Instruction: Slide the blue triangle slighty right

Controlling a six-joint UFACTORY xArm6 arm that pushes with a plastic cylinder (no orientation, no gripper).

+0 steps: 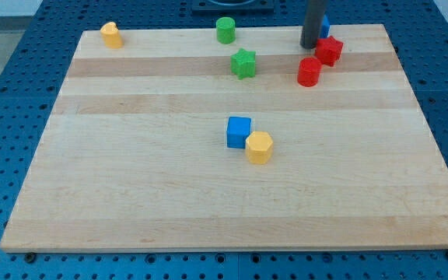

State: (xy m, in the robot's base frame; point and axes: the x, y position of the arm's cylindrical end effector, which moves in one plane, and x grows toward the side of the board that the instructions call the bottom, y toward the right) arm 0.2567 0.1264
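1 rod | my tip (311, 47) just view's-left of blue triangle (324, 26) | tool: none, grasps nothing

One camera looks down at a slant from beyond the near edge of the worktop (208, 210), facing its far edge. It stands back enough to take in all four corners. No second view exists.
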